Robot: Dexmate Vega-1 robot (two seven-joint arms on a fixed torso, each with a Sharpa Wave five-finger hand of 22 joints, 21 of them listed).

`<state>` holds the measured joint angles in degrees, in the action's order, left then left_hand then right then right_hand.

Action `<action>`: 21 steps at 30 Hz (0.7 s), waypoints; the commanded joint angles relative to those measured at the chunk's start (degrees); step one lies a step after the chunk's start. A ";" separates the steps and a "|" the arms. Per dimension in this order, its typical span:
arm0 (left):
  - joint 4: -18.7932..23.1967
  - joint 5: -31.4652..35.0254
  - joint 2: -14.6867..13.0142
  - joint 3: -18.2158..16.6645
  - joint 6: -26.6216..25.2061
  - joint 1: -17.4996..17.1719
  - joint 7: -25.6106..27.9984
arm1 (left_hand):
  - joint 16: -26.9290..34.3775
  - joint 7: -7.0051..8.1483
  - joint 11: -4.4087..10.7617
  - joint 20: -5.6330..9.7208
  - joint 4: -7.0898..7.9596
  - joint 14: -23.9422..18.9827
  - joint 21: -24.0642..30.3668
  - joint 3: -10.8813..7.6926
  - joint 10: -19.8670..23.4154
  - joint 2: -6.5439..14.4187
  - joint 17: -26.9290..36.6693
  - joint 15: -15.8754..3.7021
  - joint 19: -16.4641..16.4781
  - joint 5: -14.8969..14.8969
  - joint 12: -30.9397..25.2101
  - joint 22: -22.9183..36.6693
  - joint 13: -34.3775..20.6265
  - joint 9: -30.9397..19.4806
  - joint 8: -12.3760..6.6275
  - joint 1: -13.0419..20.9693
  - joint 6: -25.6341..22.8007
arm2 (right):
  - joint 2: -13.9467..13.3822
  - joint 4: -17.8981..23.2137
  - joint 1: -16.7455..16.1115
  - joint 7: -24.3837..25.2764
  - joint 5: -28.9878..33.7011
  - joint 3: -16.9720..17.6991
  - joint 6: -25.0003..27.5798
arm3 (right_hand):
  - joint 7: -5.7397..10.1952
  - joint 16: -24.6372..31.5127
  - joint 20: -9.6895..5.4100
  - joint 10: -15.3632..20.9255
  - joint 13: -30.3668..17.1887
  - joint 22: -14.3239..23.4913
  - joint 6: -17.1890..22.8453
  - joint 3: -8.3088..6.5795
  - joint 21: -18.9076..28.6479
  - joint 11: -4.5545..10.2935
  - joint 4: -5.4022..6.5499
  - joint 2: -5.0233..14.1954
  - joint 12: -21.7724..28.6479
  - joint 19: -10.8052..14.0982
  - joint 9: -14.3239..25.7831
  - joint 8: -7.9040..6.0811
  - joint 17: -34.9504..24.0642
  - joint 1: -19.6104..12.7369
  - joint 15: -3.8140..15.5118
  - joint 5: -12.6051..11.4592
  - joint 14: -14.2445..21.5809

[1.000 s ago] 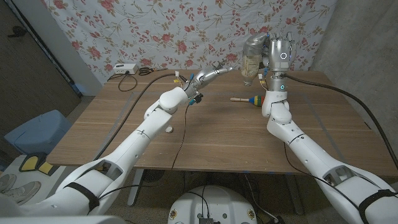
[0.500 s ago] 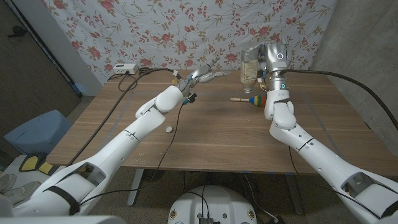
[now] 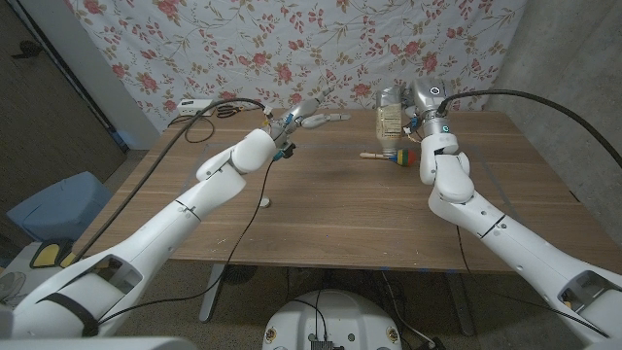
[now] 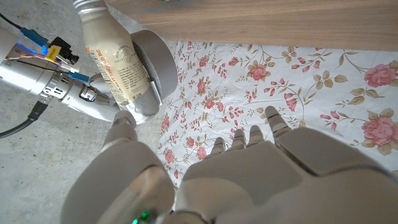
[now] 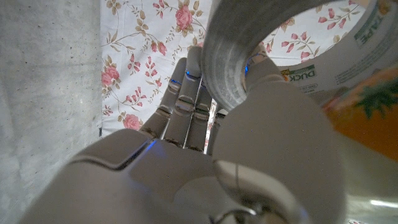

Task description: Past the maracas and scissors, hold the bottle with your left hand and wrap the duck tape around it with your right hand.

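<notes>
Reaching over the far edge of the surface (image 3: 321,209), the left hand (image 3: 313,116) has its fingers (image 4: 272,118) spread and empty, while the bottle (image 3: 390,110) stands upright off to its right, pressed against the tape (image 4: 157,62) gripped by the right hand (image 3: 421,97).

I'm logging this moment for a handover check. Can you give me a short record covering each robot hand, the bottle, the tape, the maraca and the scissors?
left robot hand: empty, fingers apart, short of the bottle
right robot hand: grips the tape roll
tape roll: against the bottle
bottle: at the right robot hand, capped
maraca: lying on the table by the right arm
scissors: far left edge of the table
</notes>
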<state>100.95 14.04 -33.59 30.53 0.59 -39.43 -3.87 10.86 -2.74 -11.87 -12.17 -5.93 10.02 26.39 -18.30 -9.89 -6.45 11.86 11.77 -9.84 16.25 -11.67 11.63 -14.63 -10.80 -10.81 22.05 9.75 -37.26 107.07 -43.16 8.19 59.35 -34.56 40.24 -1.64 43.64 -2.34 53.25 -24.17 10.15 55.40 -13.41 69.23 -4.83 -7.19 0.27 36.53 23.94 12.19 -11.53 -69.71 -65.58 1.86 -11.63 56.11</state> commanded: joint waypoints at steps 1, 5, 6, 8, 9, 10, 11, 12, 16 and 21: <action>4.02 0.66 -3.82 -1.09 -4.02 -0.68 -1.75 | 0.20 0.35 -0.61 -0.05 0.09 19.25 -0.28 0.30 -21.20 -0.56 0.24 0.31 -23.27 0.38 -0.27 0.14 0.04 -0.12 -0.34 0.20 26.01 | -4.97 2.95 1.85 -14.96 -2.77 -0.44 -0.22 | 2.12 0.06 -3.29 10.71 -9.32 0.13 9.66 -15.56 0.15 8.06 -1.75 4.19 0.28 -0.25 0.41 -0.37 -0.11 -1.55 10.86 -0.35 6.32; 4.92 0.92 -4.69 -1.27 -4.80 -0.77 -2.13 | 0.24 0.29 -0.61 -0.05 0.13 19.35 -0.32 0.48 -21.33 -0.62 0.25 0.30 -23.24 0.52 -0.28 0.17 0.05 -0.13 -0.34 0.17 26.04 | -6.69 3.97 2.96 -20.76 -3.05 -0.91 -0.08 | 2.14 0.06 -3.39 10.50 -9.39 0.14 9.64 -15.59 0.15 7.99 -1.82 4.27 0.19 -0.51 0.43 -0.37 -0.12 -1.69 10.90 -0.40 6.22; 5.02 0.91 -4.82 -1.25 -4.94 -0.71 -2.32 | 0.25 0.29 -0.61 -0.05 0.14 19.37 -0.32 0.50 -21.34 -0.63 0.25 0.30 -23.24 0.55 -0.29 0.17 0.05 -0.13 -0.32 0.16 26.08 | -6.97 4.15 3.26 -22.05 -3.30 -0.97 -0.11 | 2.20 0.10 -3.44 10.39 -9.41 0.14 9.62 -15.58 0.14 8.02 -1.83 4.30 0.14 -0.63 0.44 -0.36 -0.14 -1.72 10.92 -0.41 6.24; 5.13 0.83 -5.06 -1.28 -4.81 -0.63 -2.50 | 0.25 0.27 -0.62 -0.05 0.15 19.40 -0.34 0.55 -21.37 -0.64 0.25 0.30 -23.24 0.59 -0.30 0.18 0.05 -0.13 -0.33 0.16 26.07 | -7.49 4.31 3.82 -24.16 -3.30 -1.29 -0.09 | 2.20 0.09 -3.47 10.40 -9.53 0.14 9.57 -15.54 0.17 8.02 -1.76 4.35 0.20 -0.64 0.45 -0.34 -0.13 -1.67 10.85 -0.42 6.19; 5.28 0.88 -5.21 -1.29 -4.92 -0.59 -2.61 | 0.26 0.28 -0.62 -0.05 0.16 19.42 -0.35 0.57 -21.38 -0.65 0.25 0.30 -23.25 0.61 -0.30 0.18 0.05 -0.13 -0.31 0.15 26.13 | -7.81 4.43 4.06 -25.17 -3.34 -1.44 -0.18 | 2.21 0.07 -3.43 10.34 -9.68 0.15 9.58 -15.51 0.19 7.94 -1.82 4.26 0.25 -0.68 0.46 -0.34 -0.15 -1.71 10.87 -0.43 6.06; 5.29 0.88 -5.22 -1.28 -4.94 -0.59 -2.60 | 0.28 0.25 -0.62 -0.05 0.17 19.43 -0.41 0.64 -21.40 -0.68 0.25 0.30 -23.35 0.66 -0.32 0.18 0.06 -0.13 -0.36 0.15 26.01 | -7.83 4.44 4.08 -25.25 -3.33 -1.47 -0.16 | 2.23 0.05 -3.47 10.36 -9.68 0.15 9.60 -15.52 0.20 7.99 -1.80 4.30 0.25 -0.68 0.47 -0.35 -0.14 -1.70 10.86 -0.44 6.04; 5.46 0.73 -5.45 -1.42 -4.88 -0.60 -2.77 | 0.29 0.28 -0.62 -0.05 0.18 19.45 -0.45 0.70 -21.43 -0.71 0.26 0.30 -23.40 0.71 -0.33 0.19 0.06 -0.13 -0.32 0.14 26.11 | -8.68 4.84 4.77 -28.37 -3.96 -1.70 -0.65 | 2.26 0.02 -3.49 10.43 -9.53 0.15 9.72 -15.53 0.22 7.97 -1.80 4.35 0.17 -0.71 0.47 -0.40 -0.12 -1.73 10.89 -0.46 5.97; 5.52 0.52 -5.56 -1.54 -4.83 -0.63 -2.89 | 0.30 0.25 -0.62 -0.05 0.19 19.46 -0.47 0.73 -21.44 -0.72 0.26 0.30 -23.43 0.73 -0.34 0.19 0.06 -0.13 -0.34 0.14 26.07 | -8.94 4.97 5.08 -29.68 -4.12 -1.85 -0.69 | 2.28 0.06 -3.52 10.34 -9.54 0.15 9.64 -15.45 0.20 7.99 -1.70 4.38 0.13 -0.83 0.48 -0.37 -0.13 -1.62 10.82 -0.46 6.00; 6.08 0.37 -6.09 -1.96 -5.16 -0.85 -2.95 | 0.34 0.26 -0.62 -0.05 0.23 19.51 -0.53 0.87 -21.47 -0.77 0.26 0.30 -23.48 0.85 -0.38 0.21 0.07 -0.14 -0.35 0.11 26.06 | -10.15 5.01 6.56 -35.18 -4.59 -2.77 -1.25 | 2.33 0.00 -3.67 10.20 -9.63 0.15 9.62 -15.42 0.24 8.08 -1.68 4.46 0.08 -0.91 0.50 -0.36 -0.10 -1.64 10.83 -0.51 5.84; 6.56 0.08 -6.55 -2.25 -5.41 -1.08 -3.06 | 0.39 0.10 -0.62 -0.05 0.28 19.55 -0.61 1.05 -21.49 -0.80 0.27 0.29 -23.56 1.00 -0.44 0.23 0.08 -0.14 -0.36 0.08 26.06 | -11.43 4.17 8.16 -40.66 -7.56 -2.91 -3.49 | 2.45 -0.34 -3.89 10.01 -9.70 0.15 9.55 -15.35 0.24 8.09 -1.60 4.62 0.00 -1.23 0.53 -0.33 0.20 -1.62 10.89 -0.56 5.38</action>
<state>106.13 14.58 -38.70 28.95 -3.99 -40.14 -6.38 10.87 -2.76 -11.87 -12.17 -5.69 10.02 25.83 -17.58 -9.89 -6.77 11.86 11.77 -9.84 16.99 -11.88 11.62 -14.36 -10.80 -10.81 22.33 9.73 -45.59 111.33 -38.09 -20.17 55.38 -36.55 39.32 -1.64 43.64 -2.53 53.25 -24.17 10.15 55.40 -13.41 69.23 -4.83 -7.19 0.27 36.42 23.27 12.20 -11.53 -69.75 -65.58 2.11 -11.92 55.87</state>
